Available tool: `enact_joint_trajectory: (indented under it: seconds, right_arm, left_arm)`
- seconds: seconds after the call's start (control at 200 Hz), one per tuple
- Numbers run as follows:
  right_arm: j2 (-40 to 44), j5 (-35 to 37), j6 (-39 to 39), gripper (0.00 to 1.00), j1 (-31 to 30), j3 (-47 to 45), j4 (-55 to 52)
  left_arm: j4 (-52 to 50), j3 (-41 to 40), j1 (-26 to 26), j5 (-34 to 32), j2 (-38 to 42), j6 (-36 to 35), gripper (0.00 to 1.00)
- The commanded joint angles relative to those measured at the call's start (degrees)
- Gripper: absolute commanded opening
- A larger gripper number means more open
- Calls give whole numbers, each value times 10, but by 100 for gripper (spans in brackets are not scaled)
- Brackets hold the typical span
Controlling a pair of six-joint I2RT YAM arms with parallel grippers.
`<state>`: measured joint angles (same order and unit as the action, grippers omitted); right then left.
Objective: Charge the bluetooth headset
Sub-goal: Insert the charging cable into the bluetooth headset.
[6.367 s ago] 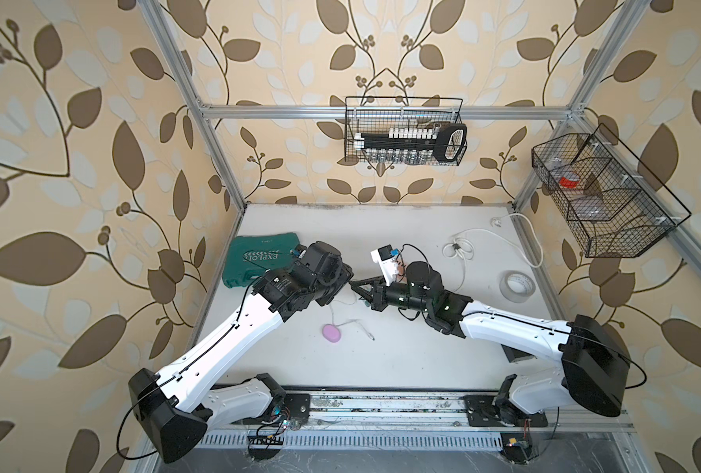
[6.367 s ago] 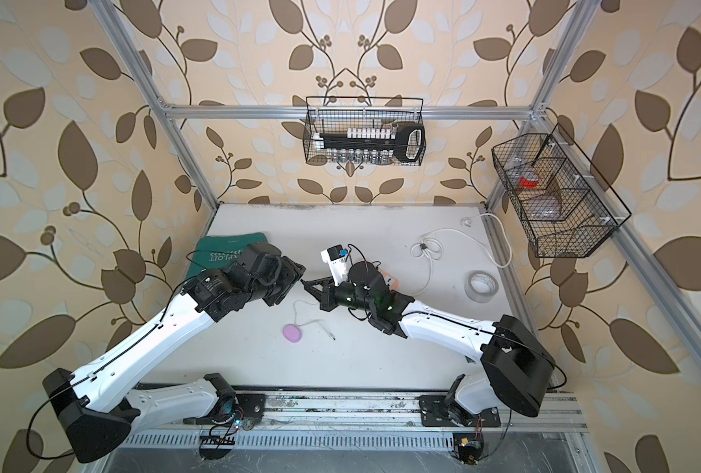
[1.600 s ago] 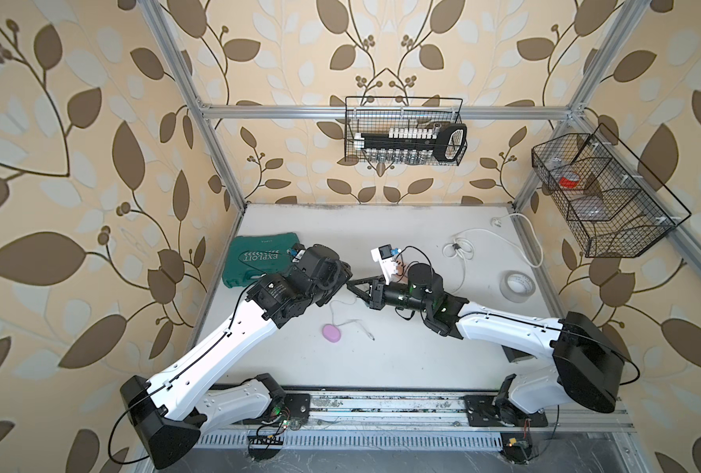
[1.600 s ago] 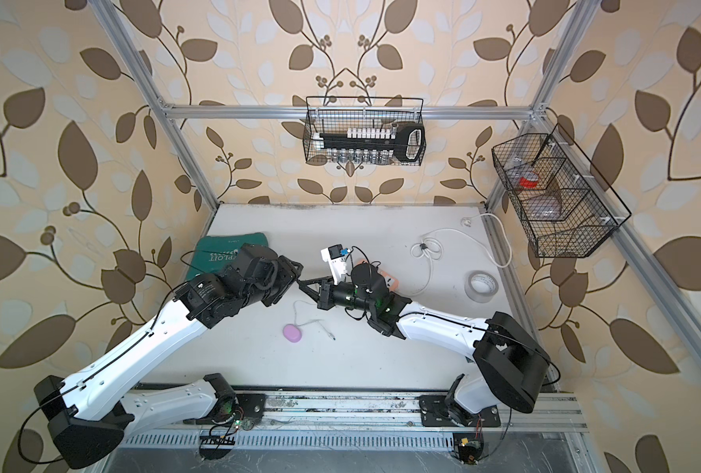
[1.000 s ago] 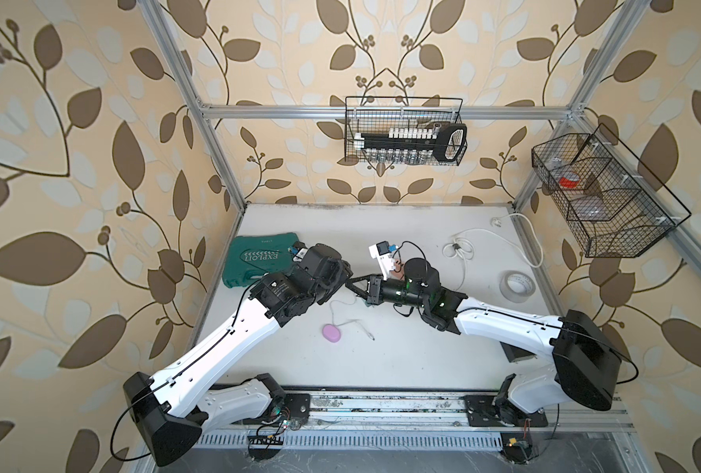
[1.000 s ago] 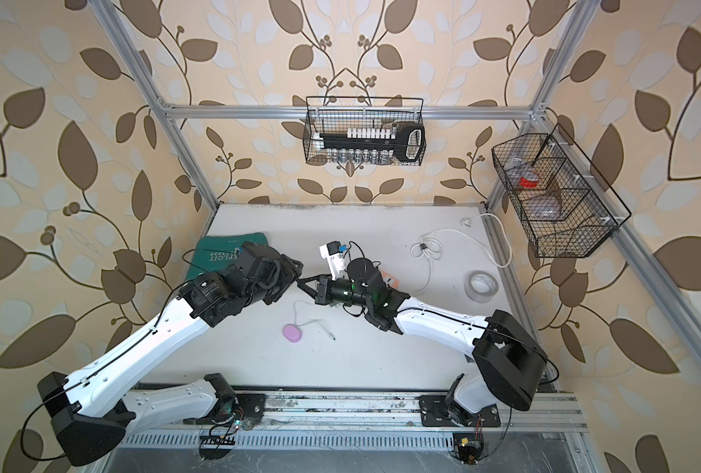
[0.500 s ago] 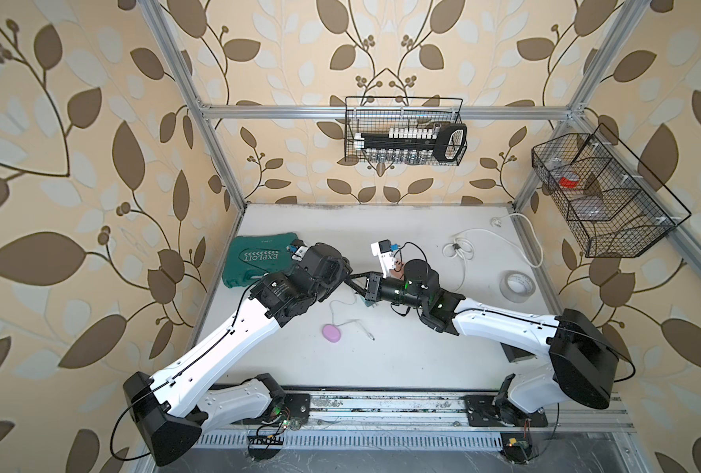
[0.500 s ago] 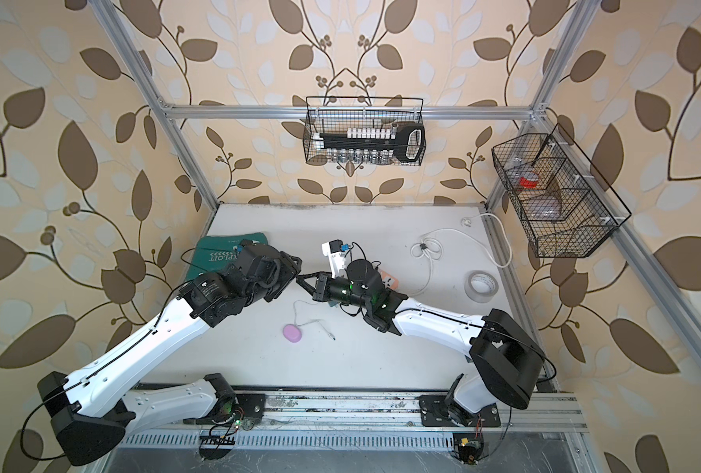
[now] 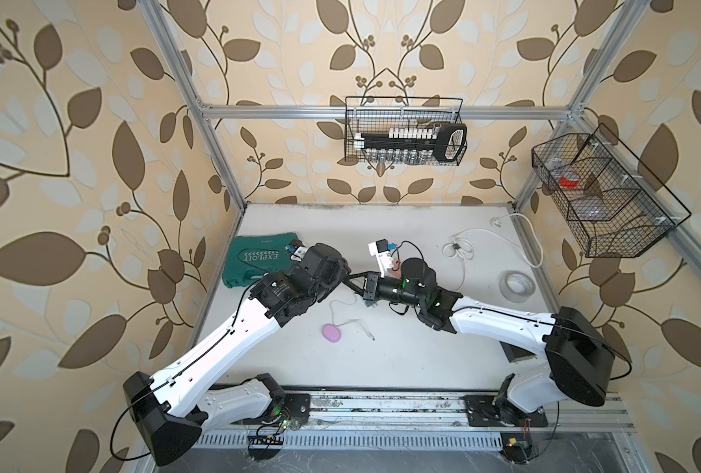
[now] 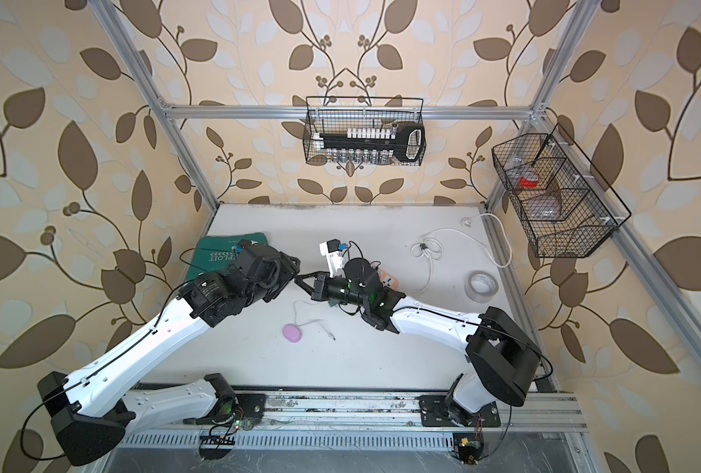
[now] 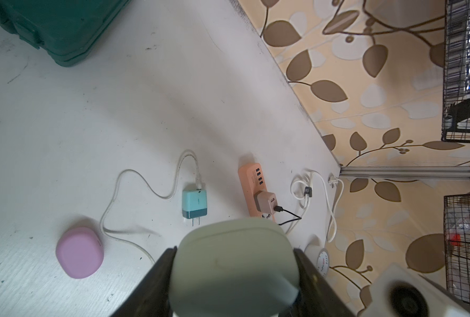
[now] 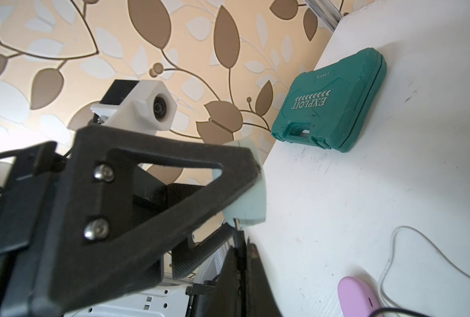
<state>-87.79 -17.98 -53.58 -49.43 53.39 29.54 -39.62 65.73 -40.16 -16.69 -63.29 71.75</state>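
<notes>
Pale green plastic fills the gap between the black fingers (image 11: 161, 274) of the left gripper (image 11: 232, 277): the headset case (image 11: 236, 247) is clamped by its two sides and held above the table (image 9: 422, 360), just off the green tool case (image 9: 258, 258) on the side facing the table's middle. The fingers (image 12: 146, 192) of the right gripper (image 10: 303, 282) are pressed together on a thin black cable (image 12: 238, 233), whose end is set against the headset case's lower edge; whether it is seated cannot be told. On the tool case's lid "EXPLOIT" is printed in white under a row of chevrons, with smaller raised print near one edge that looks like "37PCS". Farther from the tool case an orange power strip (image 11: 251, 178) is seen, with a beige adapter (image 11: 266, 200) plugged in and the black cable led out of it. The left arm (image 9: 238, 327) is stretched up from the front rail (image 9: 381, 405) past the tool case, wrist bent; the right arm (image 9: 500, 327) is held well above the table, its gripper pointed towards the tool case, so that both grippers meet tip to tip
</notes>
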Motion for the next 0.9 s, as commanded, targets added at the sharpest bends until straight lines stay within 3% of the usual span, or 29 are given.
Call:
enact_joint_trajectory:
  seconds: [0.0, 0.31, 0.515, 0.895]
  right_arm:
    - [-16, 15, 29, 8, 12, 32, -21]
    - [-16, 36, -75, 8, 15, -8, 90]
    - [-38, 5, -73, 9, 18, -13, 153]
    - [-20, 36, -40, 8, 20, 13, 54]
  left_arm:
    - [4, 5, -27, 86, 10, -11, 18]
    - [9, 4, -27, 87, 9, -10, 17]
    - [8, 2, -27, 88, 12, -10, 17]
    - [12, 3, -27, 92, 12, -11, 12]
